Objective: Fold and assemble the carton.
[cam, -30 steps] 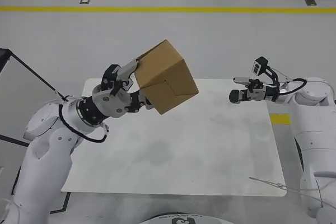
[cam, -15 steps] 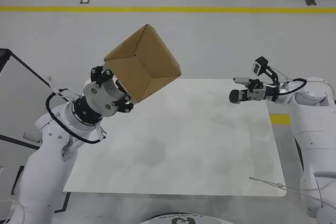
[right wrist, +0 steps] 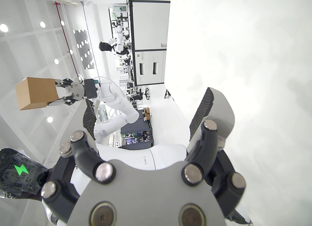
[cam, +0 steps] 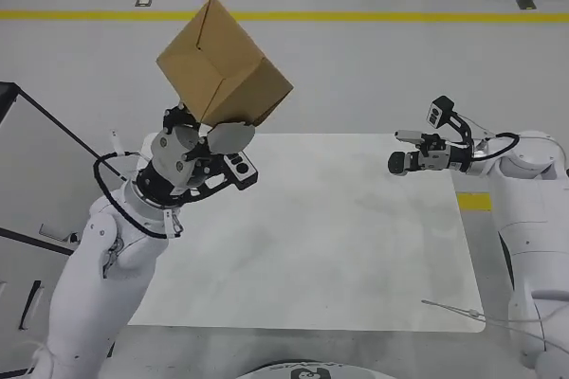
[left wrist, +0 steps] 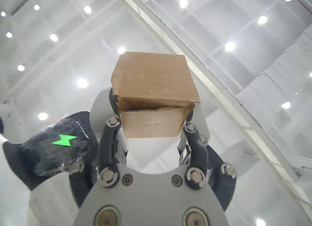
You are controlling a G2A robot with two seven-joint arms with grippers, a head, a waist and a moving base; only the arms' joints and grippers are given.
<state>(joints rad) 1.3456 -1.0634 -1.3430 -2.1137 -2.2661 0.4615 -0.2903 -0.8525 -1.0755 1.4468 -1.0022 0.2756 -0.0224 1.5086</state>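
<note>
One carton [cam: 223, 71] is clamped aloft in the left claw [left wrist: 152, 124], the right claw [right wrist: 145, 114] spread empty over the table [cam: 360, 246].

Eyes on the white rectangular table [cam: 341, 237] with its rounded corners: a flat matte top carrying faint grey smudges, cloudiest toward the middle. The right wrist view catches the same mottled surface. The table stands on a pale grey floor [cam: 379, 76]. At the near right corner, a thin pale strand [cam: 452, 307] crosses the edge; whether it rests on the top, can't tell.
</note>
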